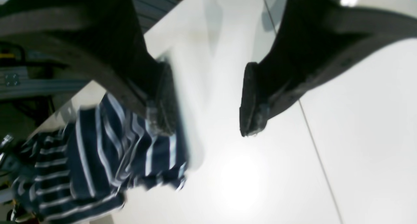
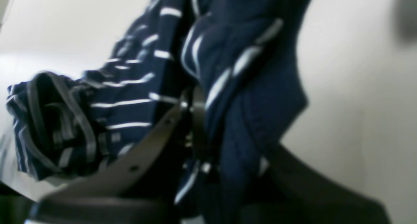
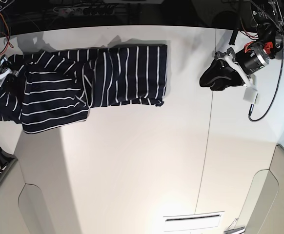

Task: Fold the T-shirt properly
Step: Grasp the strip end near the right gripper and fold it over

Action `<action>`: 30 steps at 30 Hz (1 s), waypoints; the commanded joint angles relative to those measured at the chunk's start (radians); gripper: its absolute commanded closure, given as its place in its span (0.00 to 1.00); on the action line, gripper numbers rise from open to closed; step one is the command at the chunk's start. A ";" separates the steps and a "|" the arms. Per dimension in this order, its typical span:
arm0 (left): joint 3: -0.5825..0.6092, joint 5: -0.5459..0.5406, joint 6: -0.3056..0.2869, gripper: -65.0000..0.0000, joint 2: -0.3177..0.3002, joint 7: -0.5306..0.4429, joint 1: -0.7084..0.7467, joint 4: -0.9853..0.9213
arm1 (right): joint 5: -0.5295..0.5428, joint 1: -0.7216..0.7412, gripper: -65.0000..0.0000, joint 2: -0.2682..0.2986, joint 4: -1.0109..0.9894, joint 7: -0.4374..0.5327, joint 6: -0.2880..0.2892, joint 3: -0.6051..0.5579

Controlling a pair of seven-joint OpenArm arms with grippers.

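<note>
T-shirt [image 3: 88,85] on table [image 3: 132,161], far-left stretch in base view. Right gripper [image 3: 0,73] at its left end. Left gripper [image 3: 215,78] well apart, far right.

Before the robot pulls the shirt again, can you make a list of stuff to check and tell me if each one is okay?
1. Right gripper pinching the T-shirt: ok, striped cloth is bunched between its shut jaws in the right wrist view.
2. Left gripper ready: ok, jaws open, nothing between them.
3. Left gripper at the shirt: not ok, it is off to the side above the bare table, apart from the cloth.
4. Shirt flat: not ok, it lies rumpled and partly doubled over.
5. Shirt all on the table: cannot tell, its end by the right gripper reaches the table's edge.
6. How much cloth is pinched: cannot tell, too blurry.
</note>
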 commanded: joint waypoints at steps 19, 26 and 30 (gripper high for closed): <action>0.118 0.056 -0.009 0.47 0.026 -0.027 0.017 0.014 | -0.072 0.003 1.00 -0.266 0.394 -0.066 0.008 -0.446; 0.106 0.055 -0.009 0.47 0.026 -0.028 0.017 0.014 | -0.261 -0.001 0.44 -0.320 0.299 -0.006 0.008 -0.731; 0.043 -0.004 -0.009 0.47 0.014 -0.027 0.018 0.014 | -0.269 0.000 0.31 -0.317 0.261 -0.001 0.007 -0.869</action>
